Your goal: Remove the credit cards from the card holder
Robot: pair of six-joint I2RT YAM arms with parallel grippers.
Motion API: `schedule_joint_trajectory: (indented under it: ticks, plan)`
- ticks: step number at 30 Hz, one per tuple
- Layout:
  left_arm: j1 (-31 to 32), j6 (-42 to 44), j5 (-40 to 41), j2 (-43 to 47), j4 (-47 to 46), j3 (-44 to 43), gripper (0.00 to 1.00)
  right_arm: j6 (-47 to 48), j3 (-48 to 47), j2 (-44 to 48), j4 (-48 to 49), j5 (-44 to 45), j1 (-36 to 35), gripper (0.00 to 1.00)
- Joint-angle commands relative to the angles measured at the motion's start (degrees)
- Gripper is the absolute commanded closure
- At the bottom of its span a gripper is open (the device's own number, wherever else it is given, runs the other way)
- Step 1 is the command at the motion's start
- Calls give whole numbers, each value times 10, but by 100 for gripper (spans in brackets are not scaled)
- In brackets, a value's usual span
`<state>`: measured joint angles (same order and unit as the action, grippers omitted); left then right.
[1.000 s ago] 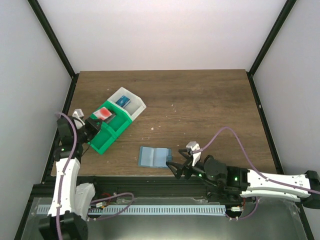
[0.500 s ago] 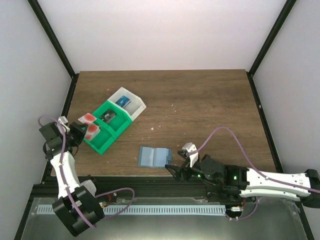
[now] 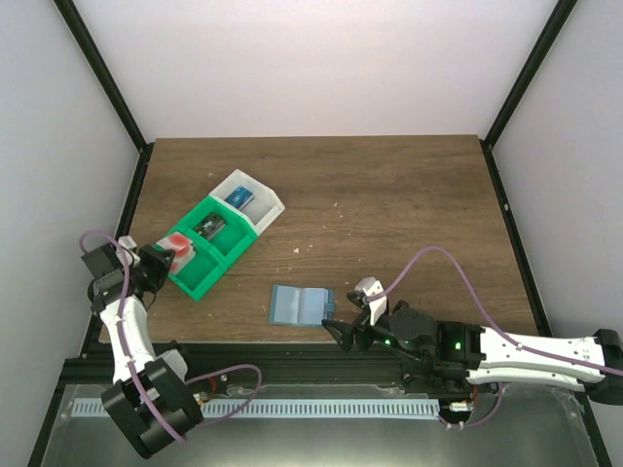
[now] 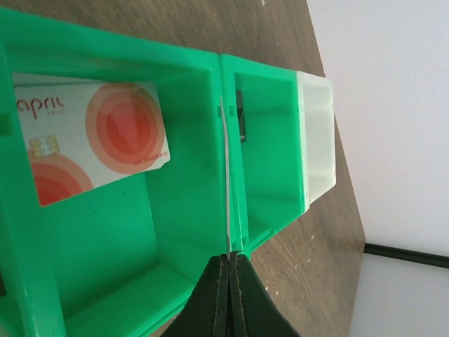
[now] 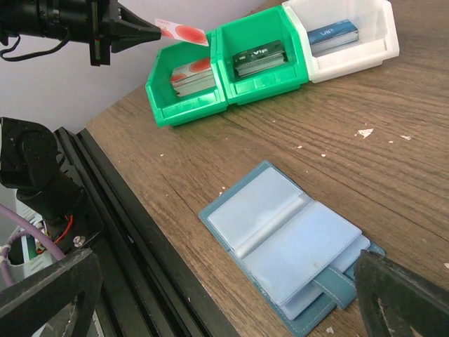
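my fingers (image 5: 403,298) spread wide | holder (image 5: 287,242) open flat on table (image 5: 393,161) | left gripper (image 5: 151,31) pinching card (image 5: 181,31) over tray (image 5: 270,81)

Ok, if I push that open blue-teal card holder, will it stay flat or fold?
The open blue-teal bifold card holder looks thin and soft, so it would probably hinge at its centre crease rather than move stiffly. Flat on the smooth wooden table, it seems light and likely to slide, and the front edge is close.
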<state>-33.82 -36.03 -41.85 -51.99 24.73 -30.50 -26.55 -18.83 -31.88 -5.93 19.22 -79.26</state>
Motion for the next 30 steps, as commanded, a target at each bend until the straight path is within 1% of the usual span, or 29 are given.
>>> schedule_joint_trajectory:
  ticks: [1,4,8,11,13,20,30]
  plan:
    - [-4,-32,1,20,12,24,100,10,-15,8,-2,17,-2,0]
    - [-4,-38,10,17,14,32,100,16,-15,13,0,18,-2,0]
    - [-4,-36,51,20,-3,33,100,26,-17,13,-1,23,-2,0]
    - [-4,-51,36,-3,-38,45,100,29,-17,12,0,28,-2,0]
    - [-4,-45,18,-21,-51,45,100,30,-19,13,-2,28,-2,0]
    - [-4,-23,56,-33,-50,30,100,26,-17,16,-4,34,-2,0]
    - [-4,-16,59,-59,-72,32,100,22,-18,10,3,37,-2,0]
